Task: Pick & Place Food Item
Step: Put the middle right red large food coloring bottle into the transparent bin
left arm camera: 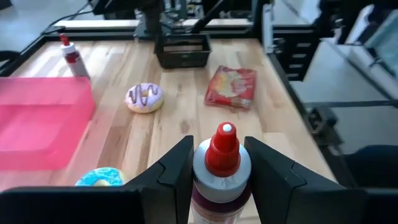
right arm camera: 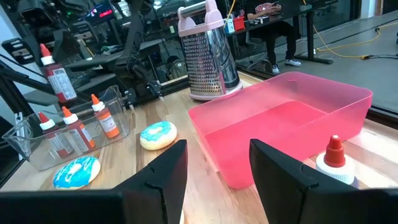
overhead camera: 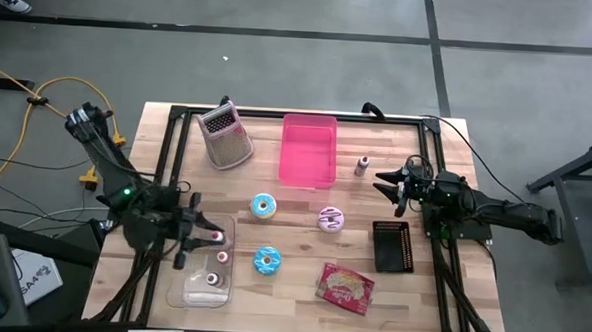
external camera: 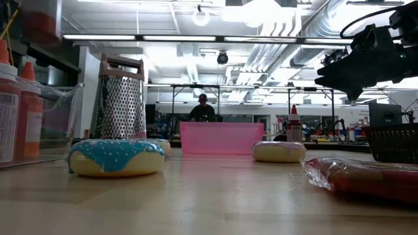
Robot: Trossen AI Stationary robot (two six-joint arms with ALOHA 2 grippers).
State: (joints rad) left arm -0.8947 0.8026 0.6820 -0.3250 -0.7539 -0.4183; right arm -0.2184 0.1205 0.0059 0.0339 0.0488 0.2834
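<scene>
Left hand grips red-capped bottle over clear bin; right hand open, idle.

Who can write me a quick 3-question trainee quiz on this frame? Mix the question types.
1. True or false: the left gripper is shut on a red-capped bottle.
2. How many doughnuts lie on the table? A) two B) three C) four
3. Fill in: the right gripper hovers open beside the pink ____.

Key
1. True. Its fingers flank the bottle, held over the clear bin.
2. B. Two blue doughnuts and one purple-iced doughnut.
3. Tub. A small bottle stands between them.
</scene>
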